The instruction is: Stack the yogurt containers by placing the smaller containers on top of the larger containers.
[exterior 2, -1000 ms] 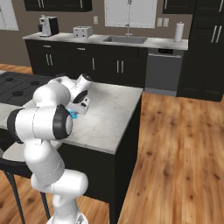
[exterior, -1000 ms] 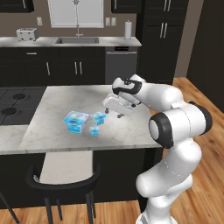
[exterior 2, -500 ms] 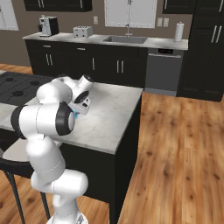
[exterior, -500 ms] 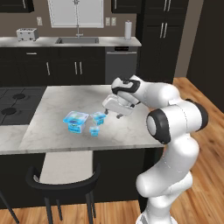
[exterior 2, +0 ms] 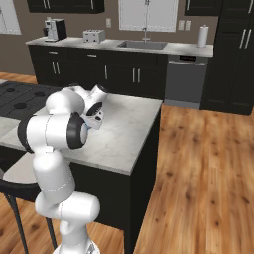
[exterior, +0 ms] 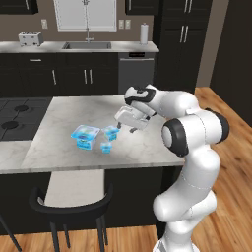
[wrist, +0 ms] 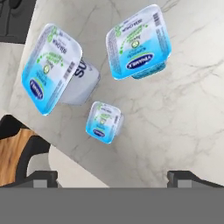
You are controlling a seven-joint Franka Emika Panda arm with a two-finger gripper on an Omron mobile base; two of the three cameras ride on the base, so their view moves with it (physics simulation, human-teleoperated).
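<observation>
Three translucent light-blue plastic yogurt cups are seen standing apart on the grey-veined white marble island counter (exterior: 64, 142), near its front edge. The largest cup (exterior: 84, 136) (wrist: 50, 70), with a broad squarish lid, is placed furthest left in the left base view; letters reading "SU" are made out on its white side, while the lid print is too small to be read. The medium cup (exterior: 111, 133) (wrist: 138, 41) is set just beside it, nearest the hand. The tiny cup (exterior: 106, 146) (wrist: 104, 122) is found in front, between the two. Each lid carries a dark blue oval logo, illegible. The white two-finger gripper (exterior: 126, 129) (wrist: 112, 178) is held up to the right of the medium cup with jaws spread wide and nothing between them. Compared with a second ago, the cups are unmoved and the hand is barely shifted
</observation>
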